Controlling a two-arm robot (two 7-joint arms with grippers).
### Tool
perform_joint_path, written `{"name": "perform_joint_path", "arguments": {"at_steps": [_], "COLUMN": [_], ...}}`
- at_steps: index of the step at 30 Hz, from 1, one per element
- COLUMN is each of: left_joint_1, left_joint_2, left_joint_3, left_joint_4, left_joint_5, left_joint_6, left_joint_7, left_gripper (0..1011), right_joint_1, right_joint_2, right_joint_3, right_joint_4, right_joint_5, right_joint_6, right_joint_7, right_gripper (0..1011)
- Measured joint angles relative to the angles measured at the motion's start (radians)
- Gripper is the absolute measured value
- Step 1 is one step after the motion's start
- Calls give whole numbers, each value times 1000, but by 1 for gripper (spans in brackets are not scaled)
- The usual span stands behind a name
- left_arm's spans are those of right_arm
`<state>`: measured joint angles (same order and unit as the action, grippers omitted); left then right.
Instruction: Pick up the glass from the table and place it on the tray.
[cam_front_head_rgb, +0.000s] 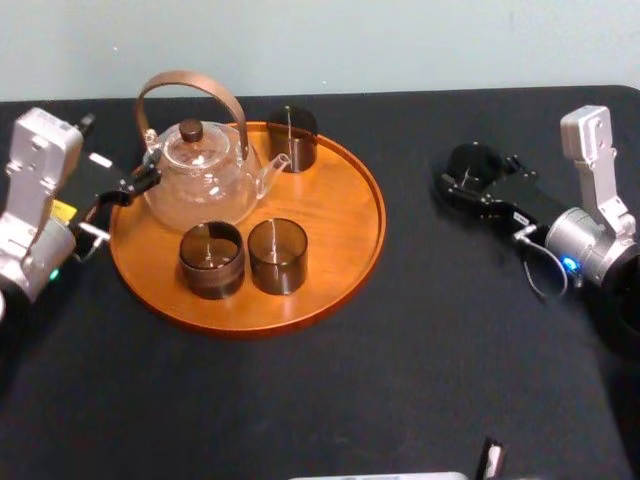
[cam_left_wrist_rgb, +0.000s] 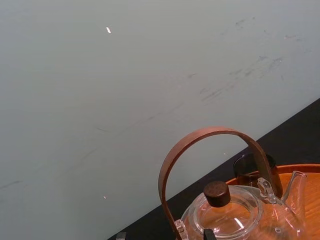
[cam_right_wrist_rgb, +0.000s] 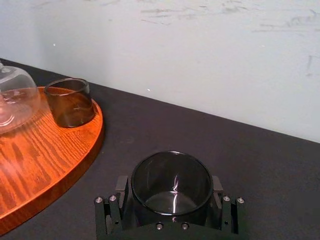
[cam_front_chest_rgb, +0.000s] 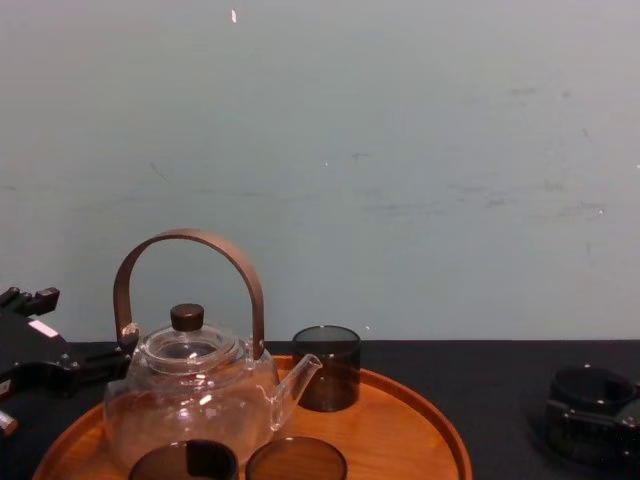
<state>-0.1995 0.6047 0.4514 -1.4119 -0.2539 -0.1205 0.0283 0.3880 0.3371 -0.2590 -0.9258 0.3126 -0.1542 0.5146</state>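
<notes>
At my far left, my left gripper (cam_front_head_rgb: 120, 200) hangs just beside the tray's rim, pointing toward the teapot (cam_front_head_rgb: 200, 170). That arm is idle, with its silver link standing upright at the table edge. This claw is open.

Next comes the tray (cam_front_head_rgb: 340, 250), on the left half of the table (cam_front_head_rgb: 420, 350). The teapot stands at its back left. Three other glasses (cam_front_head_rgb: 277, 255) are on it: two side by side in front of the teapot and one behind the spout. The right part of the tray is bare wood, and I judge this is the free place for one more.

Further right, well apart from the tray, the glass (cam_right_wrist_rgb: 171, 182) stands upright, and it seems to rest on the table. My right gripper (cam_right_wrist_rgb: 170, 192) is around it, low near its base. The jaws are open around its wall, so I am not yet pinching the glass. I think I am set to hold it low and from the side so that the smooth wall does not slip and the mouth is kept up.

My right arm comes in from the right edge, with the wrist low and nearly level and the claw directed toward the tray. The lift is not yet done.
</notes>
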Motion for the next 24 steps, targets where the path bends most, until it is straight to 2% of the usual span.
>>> {"name": "perform_joint_path", "arguments": {"at_steps": [9, 16, 24], "left_joint_1": [0, 0, 0], "left_joint_2": [0, 0, 0], "left_joint_3": [0, 0, 0], "left_joint_4": [0, 0, 0], "left_joint_5": [0, 0, 0], "left_joint_6": [0, 0, 0], "left_joint_7": [0, 0, 0], "left_gripper": [1001, 1001, 1001], "right_joint_1": [1, 0, 0], "right_joint_2": [0, 1, 1], "right_joint_3": [1, 2, 3], "right_joint_4": [0, 0, -1], "right_joint_5": [-1, -1, -1], "right_joint_6": [-1, 1, 2], "right_joint_7": [0, -1, -2], "right_gripper": [1002, 903, 903]}}
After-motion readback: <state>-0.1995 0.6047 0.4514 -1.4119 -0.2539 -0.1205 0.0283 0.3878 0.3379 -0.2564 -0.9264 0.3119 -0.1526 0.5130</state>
